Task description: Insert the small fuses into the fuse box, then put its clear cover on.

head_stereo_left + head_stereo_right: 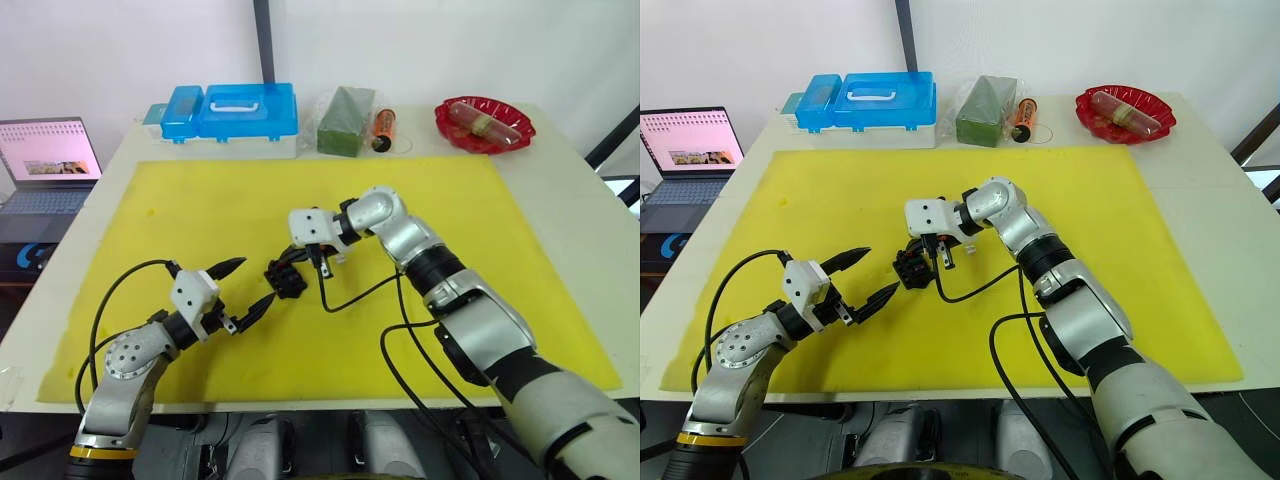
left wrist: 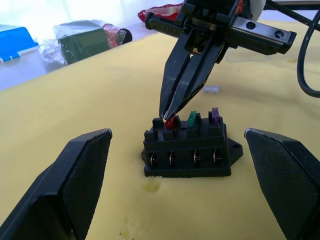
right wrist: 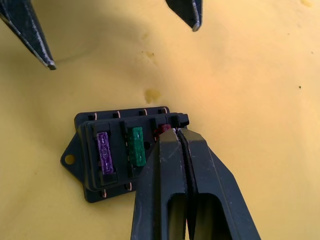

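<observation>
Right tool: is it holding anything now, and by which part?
No. The right tool is shut and empty, its closed tips pressing on the red fuse at the fuse box. The left tool is open, holding nothing.

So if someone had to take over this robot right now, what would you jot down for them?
Right gripper: shut and empty, pressing the red fuse into the fuse box on the yellow mat.
Left gripper: open, holding nothing, just beside the box.
Done: green fuse and purple fuse sit in their slots.
Left: finish seating the red fuse. One slot at the end of the row looks empty. A small pale piece lies on the mat behind the box; it may be the last fuse, but I cannot tell. The clear cover is not on yet.
</observation>
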Motion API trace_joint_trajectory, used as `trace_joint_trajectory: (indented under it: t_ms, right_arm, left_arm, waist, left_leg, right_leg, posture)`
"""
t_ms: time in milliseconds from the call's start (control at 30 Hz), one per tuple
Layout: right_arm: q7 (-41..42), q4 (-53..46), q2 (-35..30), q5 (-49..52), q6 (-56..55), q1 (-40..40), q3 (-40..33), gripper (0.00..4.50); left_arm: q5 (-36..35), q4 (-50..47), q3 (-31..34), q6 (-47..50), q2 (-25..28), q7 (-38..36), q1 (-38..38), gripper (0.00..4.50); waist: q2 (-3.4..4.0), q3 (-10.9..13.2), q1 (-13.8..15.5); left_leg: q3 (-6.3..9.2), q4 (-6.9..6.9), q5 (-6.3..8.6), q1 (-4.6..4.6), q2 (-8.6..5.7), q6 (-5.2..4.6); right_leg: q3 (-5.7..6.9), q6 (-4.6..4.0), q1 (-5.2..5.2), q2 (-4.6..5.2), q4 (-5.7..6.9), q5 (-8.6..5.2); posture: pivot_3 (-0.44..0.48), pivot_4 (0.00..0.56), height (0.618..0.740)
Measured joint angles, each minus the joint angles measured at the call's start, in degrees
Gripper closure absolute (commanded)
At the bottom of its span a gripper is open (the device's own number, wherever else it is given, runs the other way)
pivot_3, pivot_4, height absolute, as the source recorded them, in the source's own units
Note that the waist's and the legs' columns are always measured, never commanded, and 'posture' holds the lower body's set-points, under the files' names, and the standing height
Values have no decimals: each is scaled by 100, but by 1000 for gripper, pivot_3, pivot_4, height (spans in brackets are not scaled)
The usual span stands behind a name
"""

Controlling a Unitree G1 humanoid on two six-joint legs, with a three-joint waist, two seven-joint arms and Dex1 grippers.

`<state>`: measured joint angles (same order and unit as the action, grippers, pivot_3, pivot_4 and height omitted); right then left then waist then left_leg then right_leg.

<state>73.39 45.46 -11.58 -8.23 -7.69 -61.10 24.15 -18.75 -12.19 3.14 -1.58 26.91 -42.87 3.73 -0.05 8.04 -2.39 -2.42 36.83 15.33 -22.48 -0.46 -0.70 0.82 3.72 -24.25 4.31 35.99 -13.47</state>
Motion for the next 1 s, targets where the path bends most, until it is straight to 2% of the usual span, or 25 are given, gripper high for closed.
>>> trace_joint_trajectory:
  t_ms: [100, 233, 500, 633, 800, 967, 1000]
  right_arm:
    - [110, -553, -91, 204, 585, 168, -109, 4470]
    - [94, -1641, -358, 514, 1450, 424, -380, 4470]
    - [-523, -3562, -662, 1051, 3064, 676, -989, 4470]
    - [-1081, -4531, -1218, 1083, 3569, 1400, -1330, 3640]
    - [-1711, -5363, -1998, 1011, 3727, 2862, -1820, 1827]
    - [-2397, -6193, -2317, 1219, 3914, 4170, -3050, 34]
    - [-2486, -6358, -2320, 1323, 3929, 4425, -3352, 13]
  left_arm:
    - [-8, -3, 25, -3, 56, -63, 55, 0]
    - [-58, -6, 72, -2, 181, -129, 99, 0]
    - [-208, -34, 116, 25, 326, -272, -18, 0]
    - [-417, 48, 526, 144, 444, -222, -119, 0]
    - [-507, 593, 988, 229, 622, -189, -392, 0]
    - [-564, 1135, 1361, 299, 658, -49, -560, 0]
    - [-568, 1212, 1437, 317, 662, -20, -608, 0]
  waist:
    - [2, 2, 0]
    - [3, 4, -3]
    - [3, 5, -5]
    - [1, 5, 69]
    - [-4, 9, 161]
    - [-15, 19, 176]
    - [-16, 19, 181]
  left_leg:
    - [-2, 0, -1, -17, 0, -2]
    - [-2, 12, -7, -86, 0, -10]
    - [-4, 8, -7, -93, 0, -10]
    - [-4, 11, -6, -94, -2, -10]
    - [-19, 12, -8, -94, -2, -14]
    - [-22, 14, -8, -94, -1, -16]
    - [-21, 15, -8, -94, 0, -16]
  right_leg:
    - [0, 0, -19, 1, 1, 0]
    - [1, 3, -84, 2, 5, 2]
    - [3, 2, -93, 4, 2, 1]
    - [9, -1, -88, 11, -3, 0]
    - [10, -2, -91, 16, -8, -1]
    - [11, -1, -89, 16, -8, -1]
    - [13, 0, -88, 16, -8, -1]
  posture:
    - [0, 150, 740]
    - [0, 150, 740]
    - [0, 150, 740]
    - [0, 150, 740]
    - [0, 150, 740]
    - [0, 150, 740]
    - [0, 150, 740]
